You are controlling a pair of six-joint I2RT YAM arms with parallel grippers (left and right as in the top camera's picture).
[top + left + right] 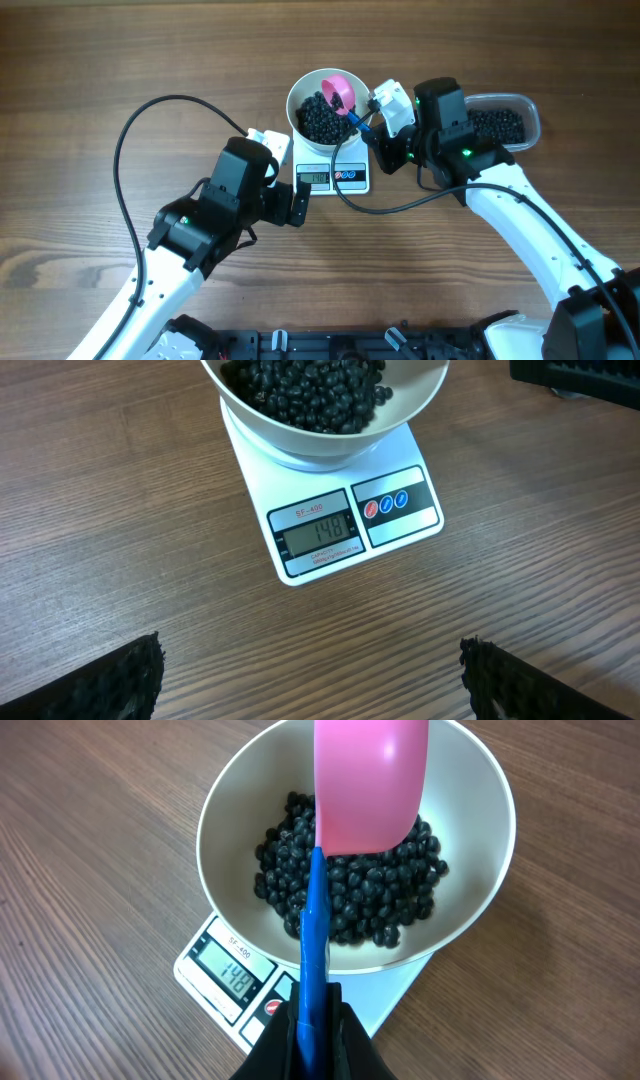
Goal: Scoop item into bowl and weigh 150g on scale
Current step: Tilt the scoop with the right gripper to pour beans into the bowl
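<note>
Brown wood-grain table (90, 60); room not in view. White scale (340, 525) reads 148. On it, a white bowl (215, 830) partly filled with glossy black beads (370, 890). Right gripper (312, 1025) clenched on the pink scoop (370, 780) above the scale. Left gripper (298, 203) spread wide and empty, near the scale's front.

There is one white bowl (293, 100) and one scale (335, 180), which has one display (320, 530) and three round buttons (386, 503). There is one pink scoop (338, 92), one clear tub (531, 112) and two grippers: the left gripper (310, 685) and the right gripper (315, 1020). The black beads (318, 118) are too many to count.
</note>
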